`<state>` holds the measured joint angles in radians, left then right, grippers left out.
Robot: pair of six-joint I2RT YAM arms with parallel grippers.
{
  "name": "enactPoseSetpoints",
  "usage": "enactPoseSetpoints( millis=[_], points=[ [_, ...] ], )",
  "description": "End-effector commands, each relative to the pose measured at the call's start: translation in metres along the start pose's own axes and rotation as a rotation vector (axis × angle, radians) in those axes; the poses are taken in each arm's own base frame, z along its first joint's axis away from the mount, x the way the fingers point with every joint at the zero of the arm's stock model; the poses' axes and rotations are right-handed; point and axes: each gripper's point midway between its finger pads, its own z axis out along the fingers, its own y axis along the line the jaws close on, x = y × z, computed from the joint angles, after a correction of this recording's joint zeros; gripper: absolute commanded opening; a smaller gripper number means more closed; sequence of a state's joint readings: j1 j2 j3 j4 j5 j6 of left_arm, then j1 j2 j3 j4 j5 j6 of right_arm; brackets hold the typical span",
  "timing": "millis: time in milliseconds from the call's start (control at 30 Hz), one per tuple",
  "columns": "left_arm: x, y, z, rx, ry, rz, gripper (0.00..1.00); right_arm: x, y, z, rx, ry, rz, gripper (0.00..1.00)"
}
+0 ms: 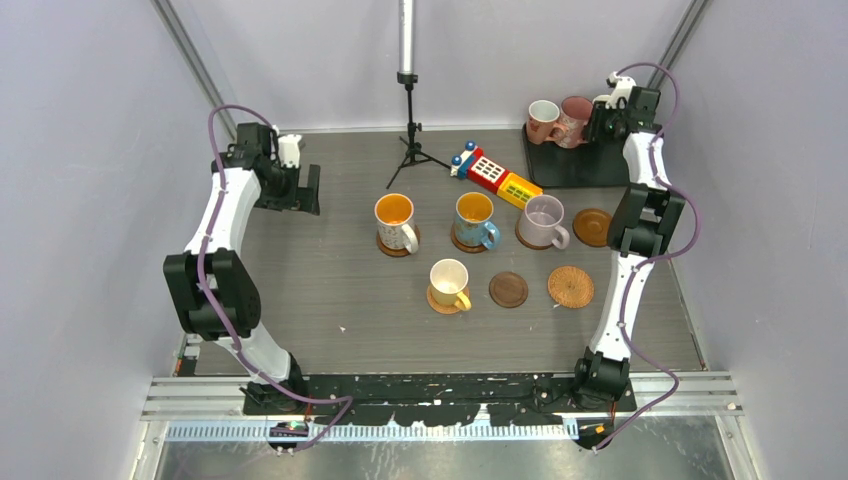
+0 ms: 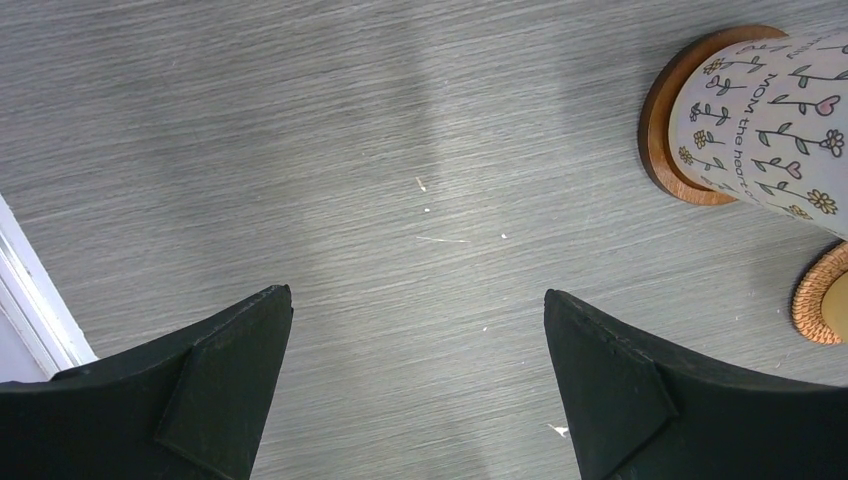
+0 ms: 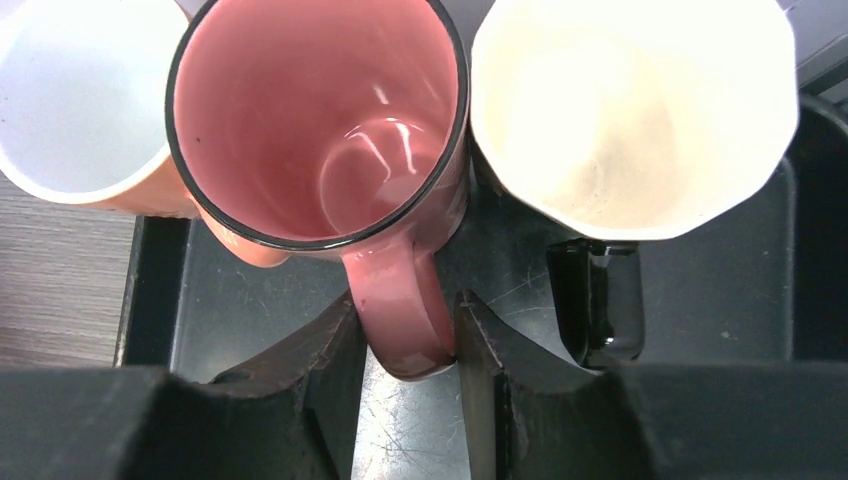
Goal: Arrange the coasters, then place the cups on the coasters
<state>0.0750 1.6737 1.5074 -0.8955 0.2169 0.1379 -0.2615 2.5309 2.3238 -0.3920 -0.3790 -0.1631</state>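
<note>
Currently, in the cup-placing step, the right gripper (image 3: 410, 330) is pinched on the handle (image 3: 405, 300) of the pink cup (image 3: 310, 120) on the black tray (image 3: 700, 300), while the left gripper (image 2: 420, 380) gapes empty far left of the tray; the next move should lift clear of the adjacent cups (image 3: 640, 110) toward the bare coaster (image 1: 592, 226) just before the tray.

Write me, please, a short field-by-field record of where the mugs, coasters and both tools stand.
mugs on coasters: white flowered mug, blue mug, lavender mug, yellow mug
bare coasters: dark coaster, woven coaster, brown coaster
on the tray: pink mug, paler pink mug, black mug
left tool: open above the table
right tool: shut on the pink mug's handle
</note>
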Motion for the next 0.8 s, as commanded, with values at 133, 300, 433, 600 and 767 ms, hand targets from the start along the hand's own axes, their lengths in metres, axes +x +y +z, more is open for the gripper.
enactPoseSetpoints(
  millis=[133, 300, 433, 600, 767],
  points=[
    [-0.018, 0.003, -0.01, -0.004, -0.041, 0.0, 1.0, -0.071, 0.003, -0.03, 0.037, -0.141, -0.074, 0.3],
    [-0.018, 0.002, -0.008, 0.003, -0.041, -0.003, 1.0, -0.068, 0.008, -0.044, 0.025, -0.127, -0.097, 0.21],
    [-0.018, 0.0, -0.007, 0.013, -0.045, -0.008, 1.0, -0.064, 0.014, -0.058, 0.017, -0.116, -0.131, 0.14],
    [-0.018, -0.003, -0.008, 0.023, -0.047, -0.017, 1.0, -0.055, 0.021, -0.071, 0.0, -0.092, -0.183, 0.09],
    [-0.017, -0.004, -0.01, 0.025, -0.05, -0.018, 1.0, -0.04, 0.028, -0.089, -0.017, -0.057, -0.198, 0.08]
  ],
)
